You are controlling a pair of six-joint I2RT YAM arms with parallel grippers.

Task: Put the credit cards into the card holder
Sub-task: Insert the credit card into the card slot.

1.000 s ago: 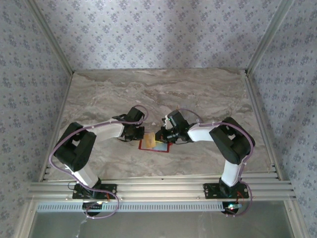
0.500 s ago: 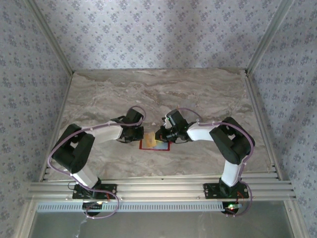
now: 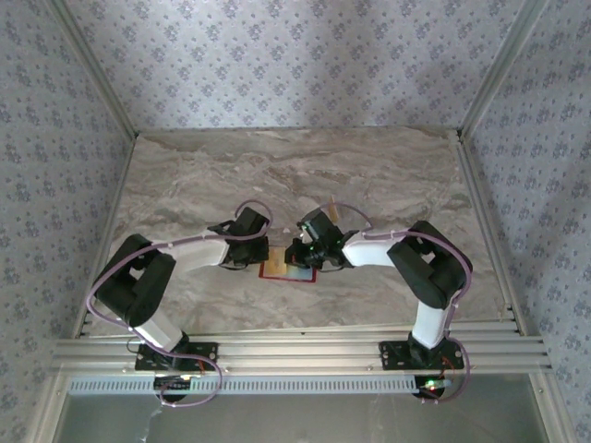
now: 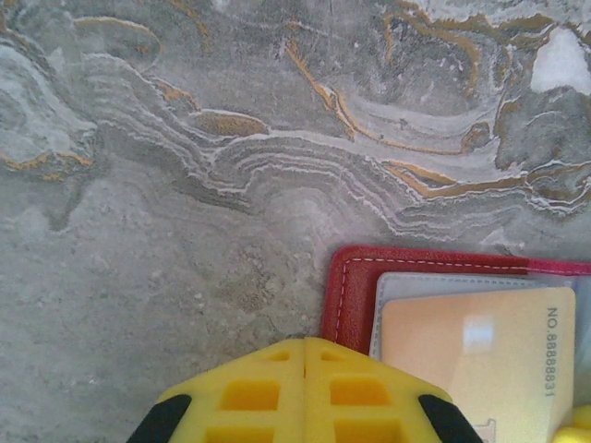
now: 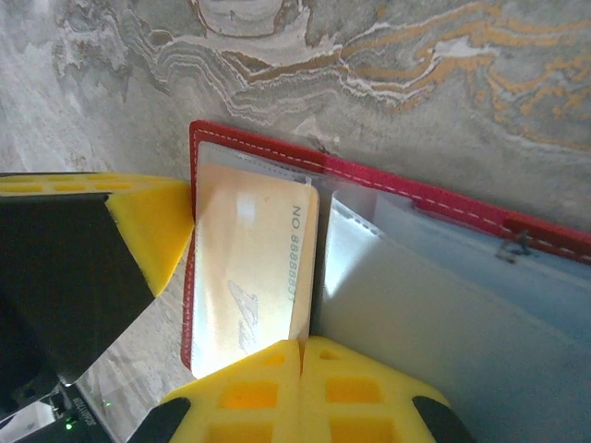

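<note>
Now the right tool (image 5: 302, 343) sits further left, closed, tan-yellow card (image 5: 254, 268) lengthwise just ahead on the open card holder (image 5: 416, 191); left tool (image 4: 305, 343) closed too.

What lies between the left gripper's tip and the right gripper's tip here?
The tan-yellow card, lying on the open red card holder. The right wrist view shows it between the left gripper and the right gripper.

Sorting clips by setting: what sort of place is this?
Probably a purpose-built robot test booth, not a home: flower-patterned wallpapered panels enclose a grey marble-look tabletop, with silver aluminium rails along its near edge.
</note>
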